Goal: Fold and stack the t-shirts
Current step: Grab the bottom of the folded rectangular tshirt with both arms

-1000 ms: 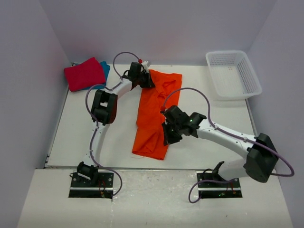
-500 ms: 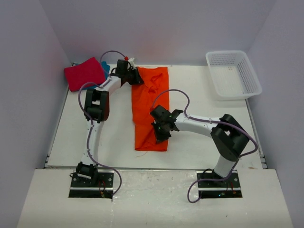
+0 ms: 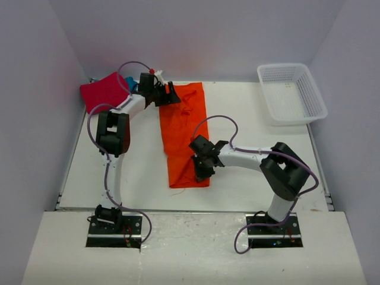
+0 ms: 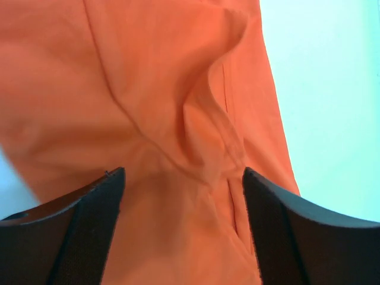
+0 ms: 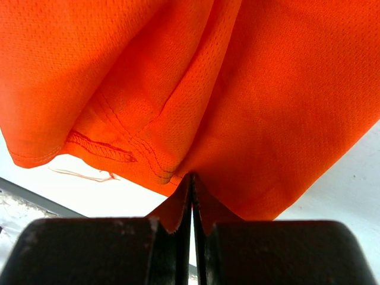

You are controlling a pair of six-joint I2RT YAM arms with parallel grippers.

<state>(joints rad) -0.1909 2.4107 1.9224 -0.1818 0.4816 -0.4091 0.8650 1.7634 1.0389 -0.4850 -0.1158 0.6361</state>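
The orange t-shirt [image 3: 180, 130] lies as a long, narrow folded strip on the table, running from the back edge toward the front. My left gripper [image 3: 168, 96] hovers at its back left corner, open, with wrinkled orange cloth [image 4: 148, 89] lying loose between the fingers [image 4: 95, 219]. My right gripper [image 3: 199, 168] is shut on the shirt's near right edge; the hem [image 5: 119, 148] bunches at the pinched tips [image 5: 192, 178]. The red t-shirt [image 3: 102, 92] lies folded in the back left corner. A sliver of the teal one [image 3: 128, 81] shows behind the left arm.
A white lattice basket [image 3: 291, 92] stands at the back right corner. Grey walls close the table on three sides. The left arm's cable [image 3: 127, 66] loops over the red shirt. A loose thread [image 5: 83, 174] trails from the orange hem.
Both arms carried the orange shirt leftward and it straightened into a narrower strip. The left gripper has opened and let go of the shirt's back corner. The right stays shut.
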